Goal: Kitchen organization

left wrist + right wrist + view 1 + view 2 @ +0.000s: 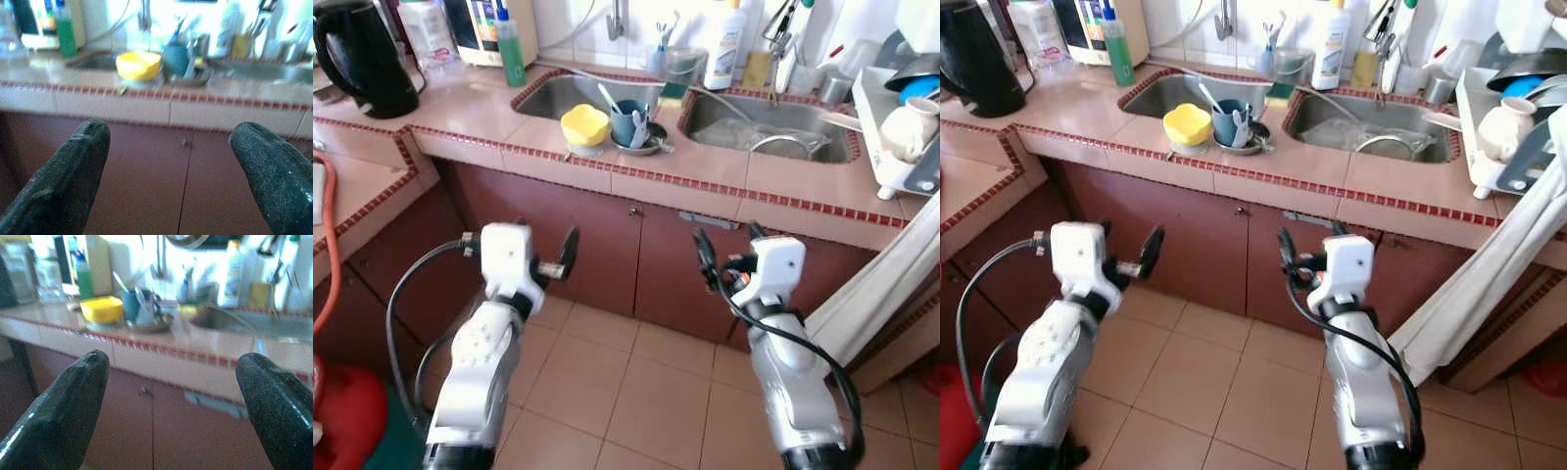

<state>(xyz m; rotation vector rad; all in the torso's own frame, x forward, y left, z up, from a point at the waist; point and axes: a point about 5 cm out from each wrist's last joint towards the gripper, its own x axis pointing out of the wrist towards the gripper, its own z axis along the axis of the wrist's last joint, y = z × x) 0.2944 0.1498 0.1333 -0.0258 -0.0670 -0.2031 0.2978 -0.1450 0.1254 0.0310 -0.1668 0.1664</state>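
Left arm: silver, jointed, rising from the near left with the forearm reaching toward the far side; a black cable loops beside it
Left wrist: white boxy housing, turned so its fingers point far
Left gripper [553, 257]: two long black fingers [68, 181] spread wide apart, holding nothing
Right arm: silver, rising from the near right, a black cable curling down its side
Right wrist: white boxy housing, raised about level with the left one
Right gripper [728, 247]: two long black fingers [63, 406] spread wide apart, holding nothing, pointing far
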